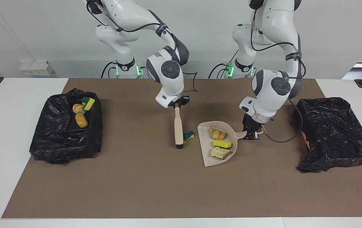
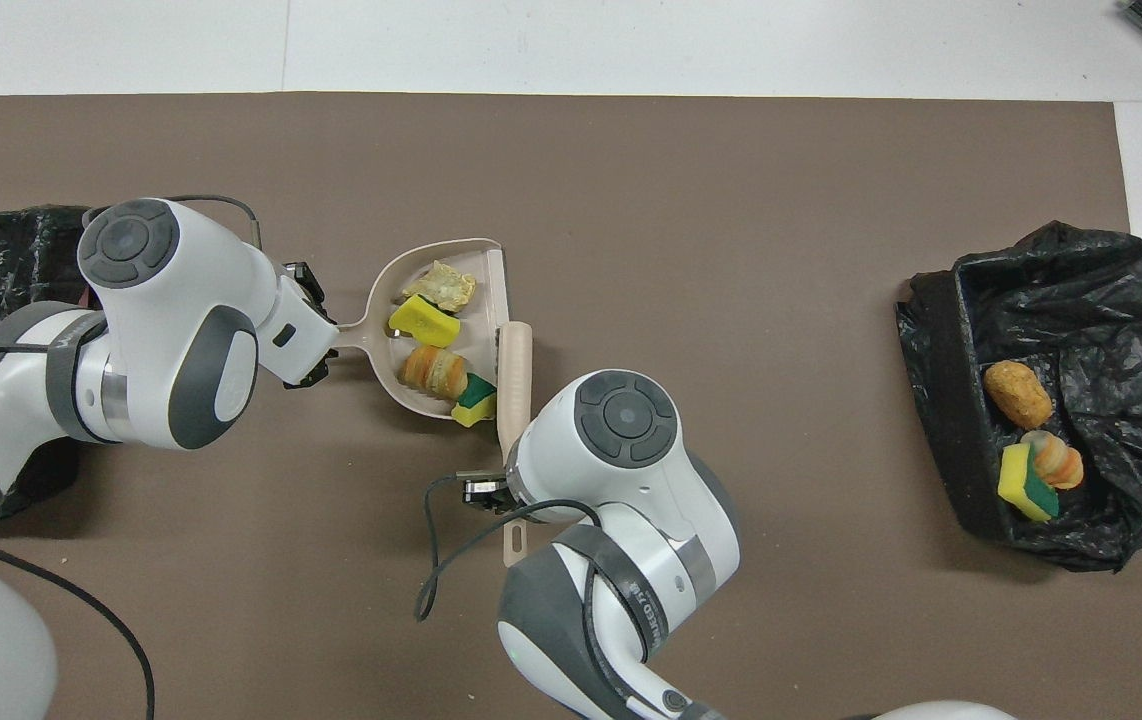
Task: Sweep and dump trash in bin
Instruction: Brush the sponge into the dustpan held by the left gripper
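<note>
Right gripper [image 1: 177,105] clamped on handle end of beige-handled brush [image 1: 178,128]; brush roughly level, dark bristles down on brown mat [image 1: 168,190], just beside open lip of dustpan [image 1: 207,160]. Green-backed sponge scrap [image 1: 188,136] wedged between brush head and dustpan lip, touching brush; in overhead view seen at pan's edge, partly on the lip, next to a striped bread-like lump [image 2: 436,370].

Left gripper [image 1: 251,134] pinched on dustpan handle [image 1: 240,135]; pan flat on mat toward left arm's end of table. Inside pan: striped bread-like lump nearest the robots, yellow sponge piece [image 1: 222,144] in the middle, pale tan lump [image 1: 220,153] farthest from the robots.

Bin lined with black bag [image 1: 63,145] at right arm's end of table, holding three scraps: green-backed sponge [image 1: 88,103], round striped lump [image 1: 78,108], tan lump [image 1: 81,120]. Sponge and striped lump touching; tan lump just beside them.

Second black bag [image 1: 333,133] at left arm's end of table; contents not visible.
</note>
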`<state>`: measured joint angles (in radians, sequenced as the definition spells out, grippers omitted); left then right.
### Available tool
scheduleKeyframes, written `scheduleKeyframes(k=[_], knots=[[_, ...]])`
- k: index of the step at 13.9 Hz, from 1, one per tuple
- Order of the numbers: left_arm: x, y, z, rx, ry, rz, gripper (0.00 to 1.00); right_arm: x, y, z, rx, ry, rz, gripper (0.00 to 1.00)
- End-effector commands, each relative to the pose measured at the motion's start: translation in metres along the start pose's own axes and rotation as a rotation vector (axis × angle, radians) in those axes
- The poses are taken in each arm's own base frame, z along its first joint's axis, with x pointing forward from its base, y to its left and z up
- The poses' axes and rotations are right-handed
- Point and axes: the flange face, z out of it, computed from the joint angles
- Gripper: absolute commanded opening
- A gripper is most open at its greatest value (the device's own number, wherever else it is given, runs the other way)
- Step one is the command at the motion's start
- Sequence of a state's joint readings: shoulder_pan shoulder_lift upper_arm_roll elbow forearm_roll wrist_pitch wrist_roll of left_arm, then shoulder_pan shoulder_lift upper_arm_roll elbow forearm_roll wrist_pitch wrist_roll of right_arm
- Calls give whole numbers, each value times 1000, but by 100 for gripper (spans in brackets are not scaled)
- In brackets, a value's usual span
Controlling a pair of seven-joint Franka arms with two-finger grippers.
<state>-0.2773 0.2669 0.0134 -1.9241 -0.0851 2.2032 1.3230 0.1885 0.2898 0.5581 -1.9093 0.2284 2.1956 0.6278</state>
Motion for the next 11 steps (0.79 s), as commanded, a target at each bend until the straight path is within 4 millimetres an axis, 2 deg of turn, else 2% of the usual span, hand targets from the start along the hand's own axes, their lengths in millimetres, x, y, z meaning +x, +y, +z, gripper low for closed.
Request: scheduleKeyframes(k=[1, 5, 8, 11], knots=[[-7, 6, -4, -3, -23, -7, 34, 12, 5, -21, 22, 15, 25, 0], [-6, 7, -5, 3, -27, 0, 37, -4, 7, -48, -22, 25, 29, 0], [-7, 6, -5, 2, -29, -1, 41, -14, 18, -54, -126, 22, 13, 0], [-8, 5, -5, 3, -35, 0, 42, -15, 21, -53, -153, 36, 39, 0]])
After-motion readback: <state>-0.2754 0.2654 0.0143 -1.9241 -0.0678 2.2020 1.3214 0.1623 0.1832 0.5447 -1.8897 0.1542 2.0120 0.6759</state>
